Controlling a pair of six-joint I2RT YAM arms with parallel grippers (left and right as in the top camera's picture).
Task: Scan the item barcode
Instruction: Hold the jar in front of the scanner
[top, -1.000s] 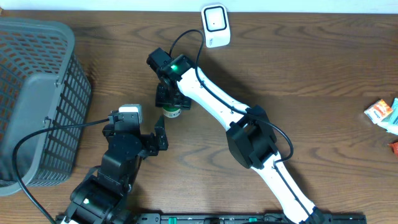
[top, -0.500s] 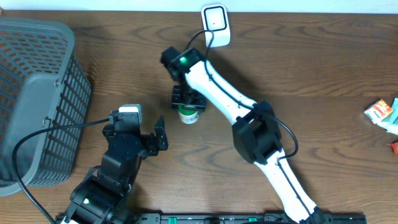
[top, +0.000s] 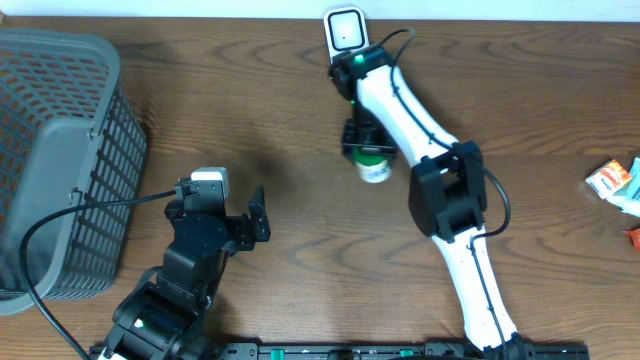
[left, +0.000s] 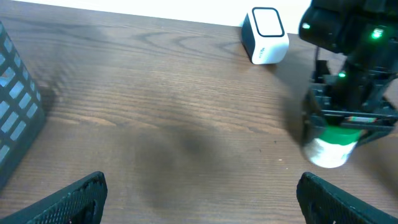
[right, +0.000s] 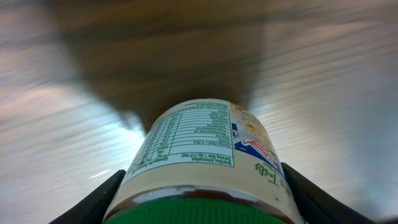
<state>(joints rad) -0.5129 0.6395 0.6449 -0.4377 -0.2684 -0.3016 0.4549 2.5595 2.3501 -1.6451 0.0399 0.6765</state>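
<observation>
since a second ago the right arm has swung to the right across the bench, carrying the jar (top: 374, 170) with it, and its right hand (top: 366, 150) now sits just in front of the white scanner (top: 346, 32) that stands at the far edge of the bench (top: 200, 90). the hand is clamped on the jar near its green lid, fingers (right: 99, 200) on either side. from the right wrist view the lid is nearest the camera and the nutrition label faces up, the base pointing away toward the wood. from the left wrist view the jar hangs lid-up under the hand, white body below; whether it touches the bench i cannot tell. the left hand (left: 202, 180) has not shifted: it sits near the front edge, left of centre, jaws spread wide with nothing between them. a grey mesh basket (top: 60, 150) fills the left edge, and a few small packets (top: 612, 180) lie at the right edge, well apart from both arms.
</observation>
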